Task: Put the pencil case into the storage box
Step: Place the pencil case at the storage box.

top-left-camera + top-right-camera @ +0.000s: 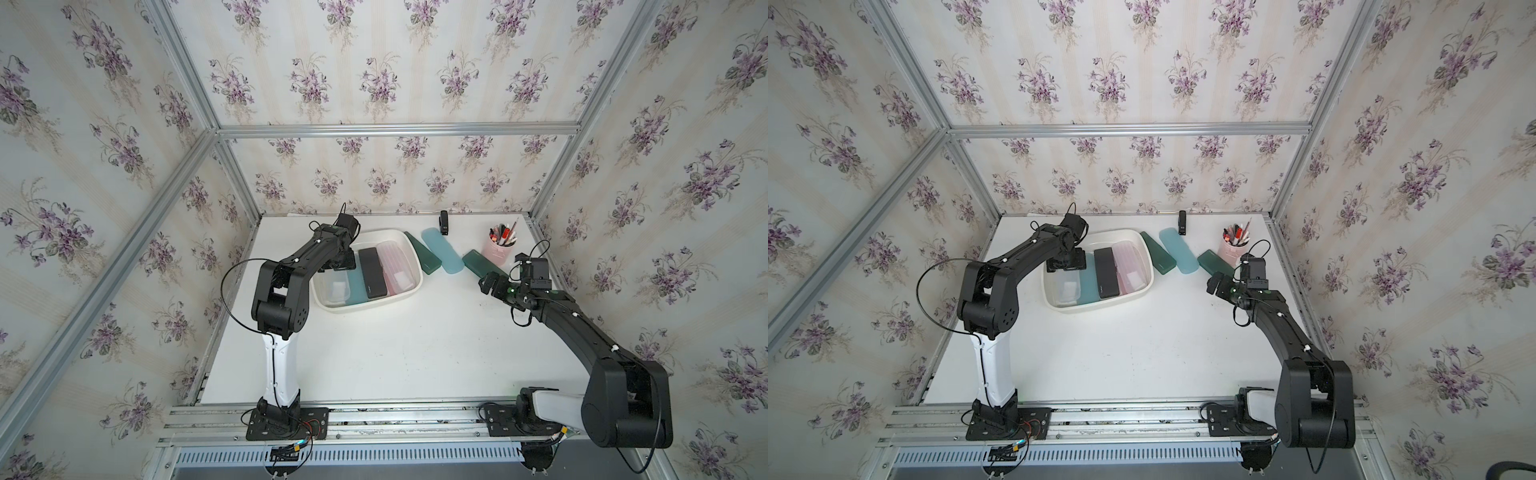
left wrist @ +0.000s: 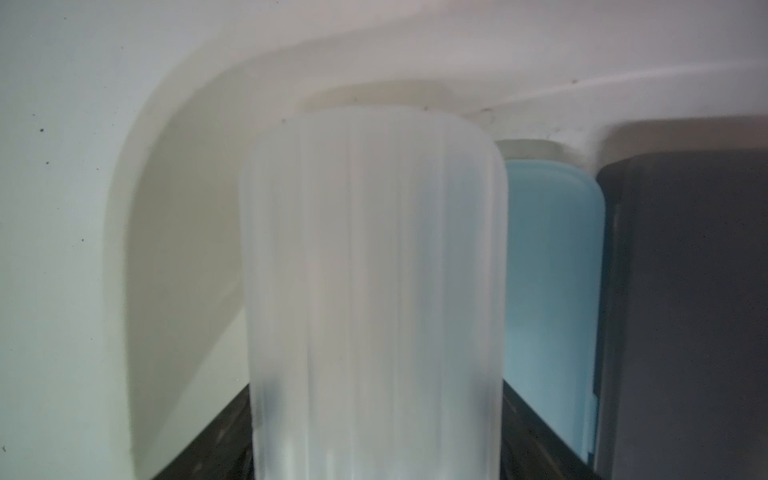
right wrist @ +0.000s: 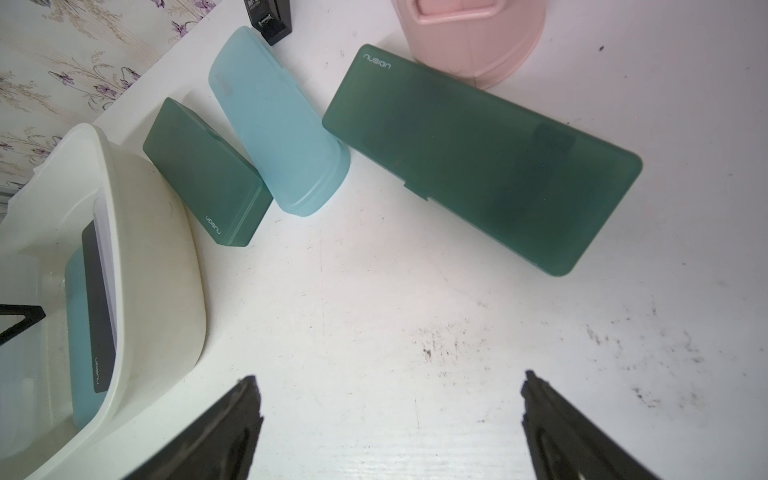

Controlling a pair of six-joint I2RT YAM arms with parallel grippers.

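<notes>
Left wrist view: left gripper (image 2: 376,415) pinches the frosted pencil case (image 2: 374,257) inside the storage box (image 2: 178,249); right gripper (image 3: 388,376), spread wide, hovers near the table (image 3: 415,291) right edge.

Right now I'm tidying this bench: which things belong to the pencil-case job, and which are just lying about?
Job: storage box; inside it frosted clear case, teal-blue case, black case, pink case; on the table, green case by box, light blue case, green case by cup.
Lying about: pink pen cup; black stapler.
</notes>
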